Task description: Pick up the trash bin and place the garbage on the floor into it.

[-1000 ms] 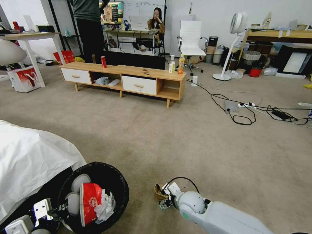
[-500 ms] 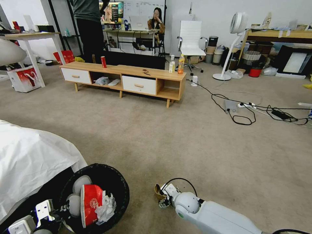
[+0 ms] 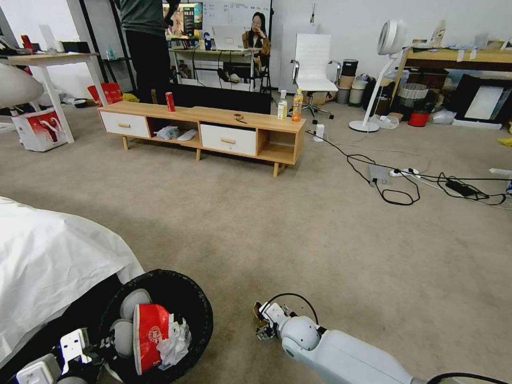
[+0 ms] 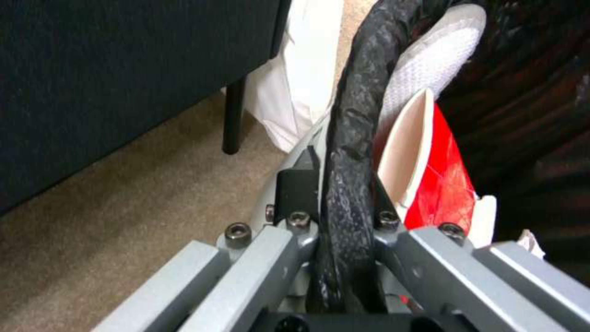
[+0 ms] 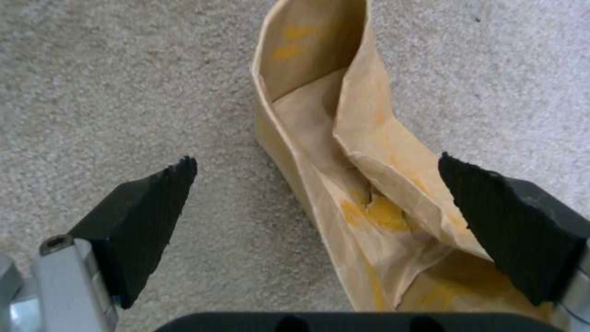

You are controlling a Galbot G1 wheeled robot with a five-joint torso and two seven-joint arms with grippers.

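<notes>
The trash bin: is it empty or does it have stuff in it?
Partly filled: the trash bin holds a crushed red-white cup, white tissues and pale rounded pieces.

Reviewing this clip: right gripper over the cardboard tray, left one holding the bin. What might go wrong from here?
1. The right gripper is open, but the cardboard tray lies off-centre, against one finger. Closing may pinch only an edge, so it could slip out.
2. The tray is crumpled and soft; it may fold rather than lift cleanly.
3. The left gripper clamps only the bagged rim of the trash bin. The plastic might slide, tipping out the red cup.
</notes>
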